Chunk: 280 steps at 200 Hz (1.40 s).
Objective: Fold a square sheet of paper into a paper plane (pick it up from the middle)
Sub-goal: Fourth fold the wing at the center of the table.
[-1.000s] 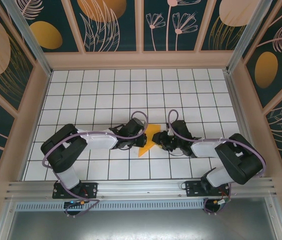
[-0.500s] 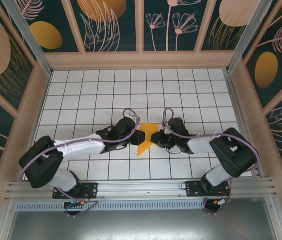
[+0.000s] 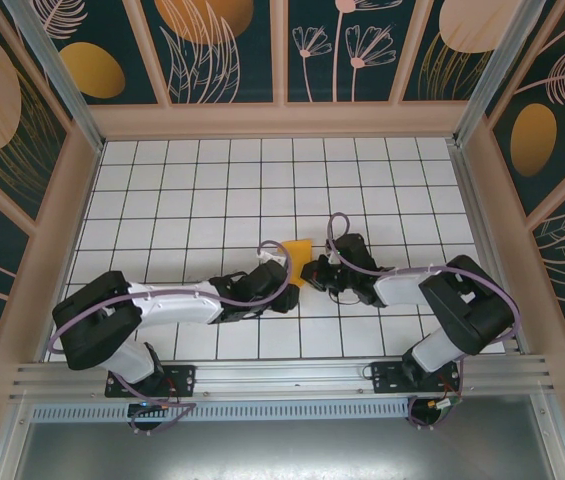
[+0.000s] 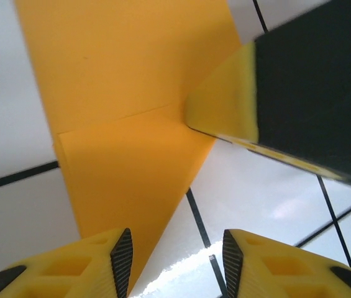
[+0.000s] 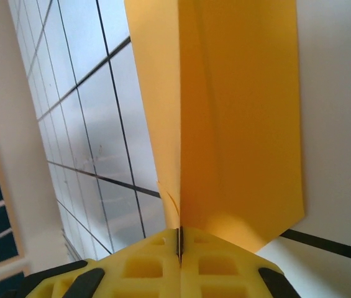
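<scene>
At the bottom of the right wrist view the right gripper (image 5: 180, 256) has its jaws pressed together on the sheet of paper (image 5: 225, 112), pinching it at the crease. From the seam of the pads the paper rises toward the top of that frame as two layers. At the bottom of the left wrist view the left gripper (image 4: 176, 259) has its jaws parted to a middling gap with nothing between them. The narrow lower end of the paper lies just beside its left-hand fingertip (image 4: 123, 254). The step looks like a hand-over or re-grip partway through the folding. To do it well, the right jaws should hold firm at the crease while the left jaws come in low and square to the free edge. The left jaws should close only once both layers sit between the pads, so the fold does not shear or spring open. In the left wrist view the paper runs from the upper left of the frame down to that narrow end, and a fold line crosses it toward the other arm's pad (image 4: 222, 105). In the top view it is a small orange patch at frame centre between the two arms, its long axis roughly bottom-to-top with a slight tilt. Beyond it lies the gridded counter (image 3: 212, 190).
</scene>
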Each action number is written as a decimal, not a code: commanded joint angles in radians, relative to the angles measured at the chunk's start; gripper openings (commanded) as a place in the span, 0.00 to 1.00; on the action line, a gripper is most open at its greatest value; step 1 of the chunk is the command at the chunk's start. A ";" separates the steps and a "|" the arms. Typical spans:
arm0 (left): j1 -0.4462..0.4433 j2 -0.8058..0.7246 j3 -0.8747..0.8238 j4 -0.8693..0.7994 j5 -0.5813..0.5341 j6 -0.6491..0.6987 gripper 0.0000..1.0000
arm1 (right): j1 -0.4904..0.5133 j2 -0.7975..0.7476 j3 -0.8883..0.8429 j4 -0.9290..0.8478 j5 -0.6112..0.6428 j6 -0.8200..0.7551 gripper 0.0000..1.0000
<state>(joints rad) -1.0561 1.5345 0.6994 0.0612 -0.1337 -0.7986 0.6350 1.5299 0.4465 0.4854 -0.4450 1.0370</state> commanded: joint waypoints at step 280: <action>-0.001 0.086 0.045 -0.041 -0.194 0.127 0.43 | 0.117 0.008 0.072 -0.003 0.200 0.201 0.14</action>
<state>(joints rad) -1.0561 1.5986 0.7284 0.0448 -0.2913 -0.6697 0.7589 1.5261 0.4915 0.4988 -0.2363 1.2579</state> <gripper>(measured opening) 0.445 0.144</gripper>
